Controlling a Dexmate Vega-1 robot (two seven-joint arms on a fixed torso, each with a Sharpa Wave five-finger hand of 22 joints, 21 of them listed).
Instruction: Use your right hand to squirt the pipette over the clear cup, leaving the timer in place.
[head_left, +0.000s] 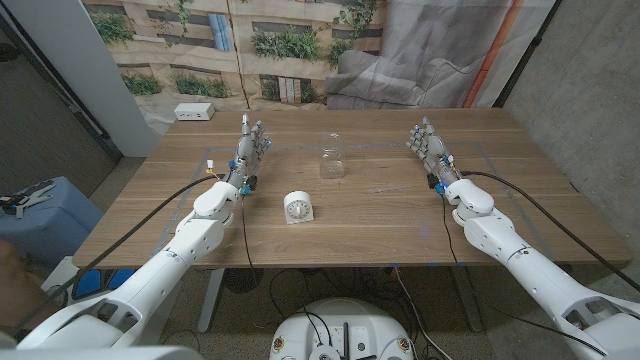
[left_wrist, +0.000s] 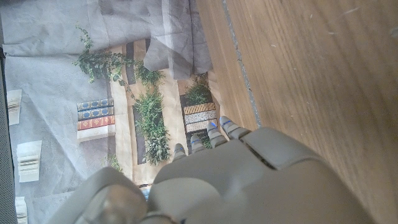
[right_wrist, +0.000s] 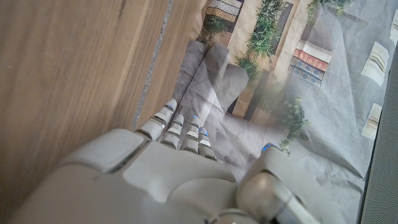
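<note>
From the head view, a clear cup (head_left: 332, 163) stands near the middle of the wooden table (head_left: 380, 215); a small white timer (head_left: 298, 208) sits on the table at about seven o'clock from the cup, a little apart from it; I cannot see a pipette, so I cannot tell where it is; the left robot hand (head_left: 251, 146) is at about nine o'clock from the cup, well apart, with its fingers up and spread and nothing in it; the right robot hand (head_left: 428, 145) is at about three o'clock from the cup, also well apart, fingers up and spread, holding nothing; a white box (head_left: 195, 112) lies at the far left corner of the table, at about ten o'clock from the cup; the left wrist view shows the palm side of the left robot hand (left_wrist: 236, 180) close up, with wood beside it and a cloth with plants and books printed on it (left_wrist: 106, 81) past the table edge; the right wrist view shows the palm side of the right robot hand (right_wrist: 155, 180) the same way, but not the cup or timer.
</note>
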